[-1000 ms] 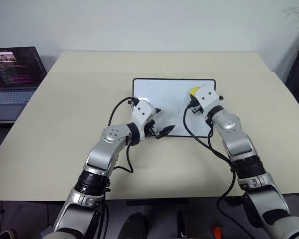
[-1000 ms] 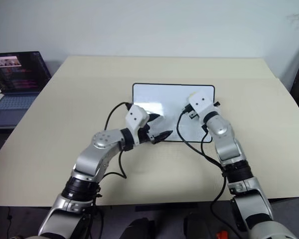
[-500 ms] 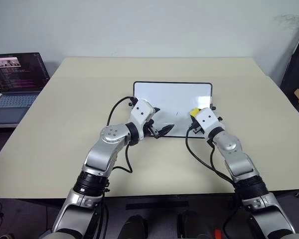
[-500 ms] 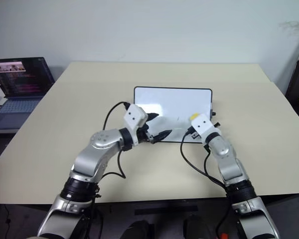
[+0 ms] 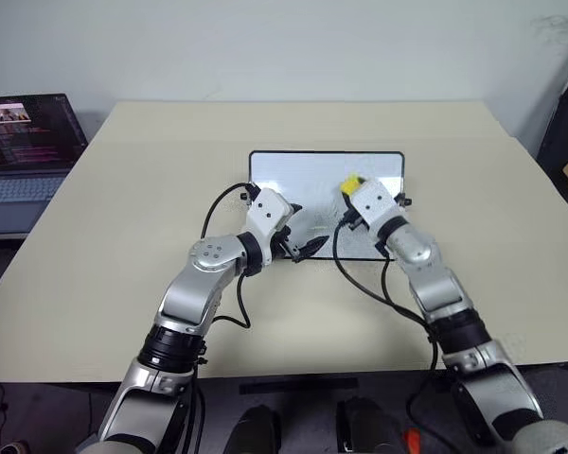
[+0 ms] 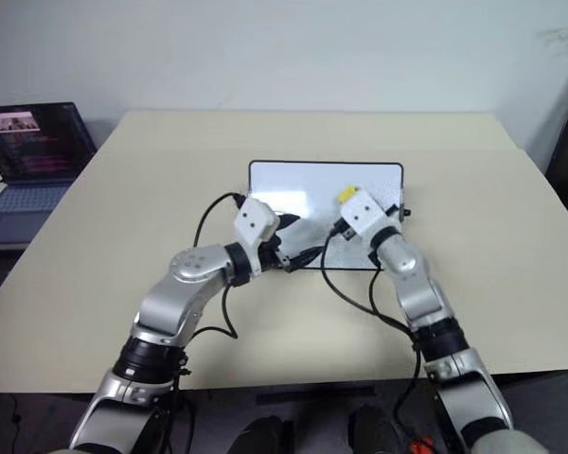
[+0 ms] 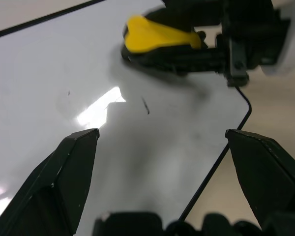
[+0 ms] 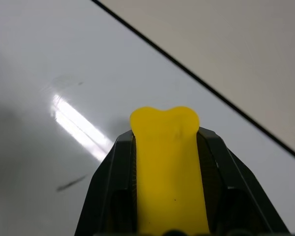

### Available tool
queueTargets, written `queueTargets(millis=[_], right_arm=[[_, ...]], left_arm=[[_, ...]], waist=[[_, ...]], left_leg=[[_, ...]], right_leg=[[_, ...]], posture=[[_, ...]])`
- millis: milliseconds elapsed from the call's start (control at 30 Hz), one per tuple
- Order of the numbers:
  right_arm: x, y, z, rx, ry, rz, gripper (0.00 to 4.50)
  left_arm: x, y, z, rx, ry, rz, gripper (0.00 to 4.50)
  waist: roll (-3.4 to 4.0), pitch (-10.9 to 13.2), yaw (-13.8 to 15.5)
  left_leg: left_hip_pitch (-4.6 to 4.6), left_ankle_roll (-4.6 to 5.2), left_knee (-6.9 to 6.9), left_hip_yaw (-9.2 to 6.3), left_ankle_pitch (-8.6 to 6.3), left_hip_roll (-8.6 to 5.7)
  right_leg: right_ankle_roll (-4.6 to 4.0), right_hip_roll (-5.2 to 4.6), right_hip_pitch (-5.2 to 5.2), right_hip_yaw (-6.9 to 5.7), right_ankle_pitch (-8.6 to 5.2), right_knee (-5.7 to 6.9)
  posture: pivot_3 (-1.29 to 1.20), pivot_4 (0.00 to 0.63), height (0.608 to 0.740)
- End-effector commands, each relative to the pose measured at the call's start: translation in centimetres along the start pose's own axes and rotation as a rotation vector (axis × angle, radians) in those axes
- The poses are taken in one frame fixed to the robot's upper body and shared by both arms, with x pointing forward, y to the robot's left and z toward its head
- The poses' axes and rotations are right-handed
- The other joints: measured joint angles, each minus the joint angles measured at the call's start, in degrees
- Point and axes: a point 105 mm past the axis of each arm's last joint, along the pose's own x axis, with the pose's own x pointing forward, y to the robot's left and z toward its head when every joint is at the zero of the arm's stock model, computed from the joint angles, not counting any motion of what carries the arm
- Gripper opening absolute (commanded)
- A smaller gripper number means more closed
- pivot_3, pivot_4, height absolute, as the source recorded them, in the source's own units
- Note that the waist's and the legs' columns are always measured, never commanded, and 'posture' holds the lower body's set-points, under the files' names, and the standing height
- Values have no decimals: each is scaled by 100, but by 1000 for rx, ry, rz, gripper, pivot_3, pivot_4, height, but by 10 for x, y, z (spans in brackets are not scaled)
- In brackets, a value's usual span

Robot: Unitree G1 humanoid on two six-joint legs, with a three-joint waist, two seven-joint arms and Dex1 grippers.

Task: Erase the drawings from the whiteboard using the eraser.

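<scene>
Pinched flat between the two black fingers of the right gripper (image 8: 166, 196), one soft yellow eraser (image 8: 168, 162) with a notched tip sits over the right half of the whiteboard (image 5: 303, 170), a glossy white rectangle with a thin black rounded frame. Two faint dark strokes of the drawings (image 7: 145, 105) seem left, perhaps more. At the whiteboard's near edge the left gripper (image 7: 162, 142) hangs spread wide, empty. One beige table (image 5: 123, 236) carries it.

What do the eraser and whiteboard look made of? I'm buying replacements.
The eraser looks like soft matte foam or rubber: its yellow end bulges where the right hand squeezes it. The whiteboard looks like glossy coated sheet, mirroring a light, in a thin black frame.
</scene>
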Motion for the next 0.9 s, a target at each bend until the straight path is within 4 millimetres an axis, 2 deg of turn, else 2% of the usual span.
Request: queueTargets(millis=[33, 133, 267, 433, 567, 633, 767, 900], right_arm=[[1, 2, -16, -24, 49, 21, 1257], [-5, 15, -37, -50, 121, 82, 1256], [-20, 35, -58, -93, 173, 175, 1255], [-36, 57, -65, -204, 170, 297, 1255], [-37, 65, -58, -258, 140, 352, 1255], [-34, 64, -53, -274, 126, 348, 1255], [-25, 47, -43, -255, 106, 245, 1255], [-14, 14, -26, -195, 71, 63, 1255]], left_arm=[[-3, 4, 12, 17, -41, 19, 4500], [-4, 5, 12, 17, -42, 24, 4500], [-4, 5, 13, 14, -43, 29, 4500], [-4, 5, 13, 11, -43, 28, 4500], [-3, 5, 12, 11, -42, 25, 4500], [-3, 6, 13, 11, -42, 25, 4500], [-2, 7, 13, 11, -41, 26, 4500], [-3, 7, 12, 12, -41, 27, 4500]], waist=[[0, 0, 16], [-3, -4, 12], [-3, -5, 11], [-5, -7, 1], [-6, -7, -12], [-6, -7, -14], [-6, -7, -20], [-4, -2, -8]], left_leg=[[-22, -3, 1, -4, -2, 0], [-50, -6, 3, 9, -5, -5], [-13, 7, 5, 0, -12, -4], [80, 25, 2, 0, -22, -5], [100, 29, 9, 1, -17, -5], [104, 29, 9, 1, -15, -2], [102, 29, 8, 2, -15, 2], [97, 28, 8, 2, -15, 2]], right_leg=[[1, -2, -16, 1, -1, -6], [2, -10, -42, 3, -1, -10], [2, -7, -6, 0, -1, -5], [5, 2, 95, -4, -4, -9], [26, 12, 111, -1, -15, -5], [21, 13, 111, 1, -11, -1], [6, 11, 109, 3, -2, -2], [5, 8, 104, 3, -2, -2]], posture=[[0, 150, 740], [0, 150, 740], [0, 150, 740], [0, 150, 740], [0, 150, 740], [0, 150, 740], [0, 150, 740], [0, 150, 740]])
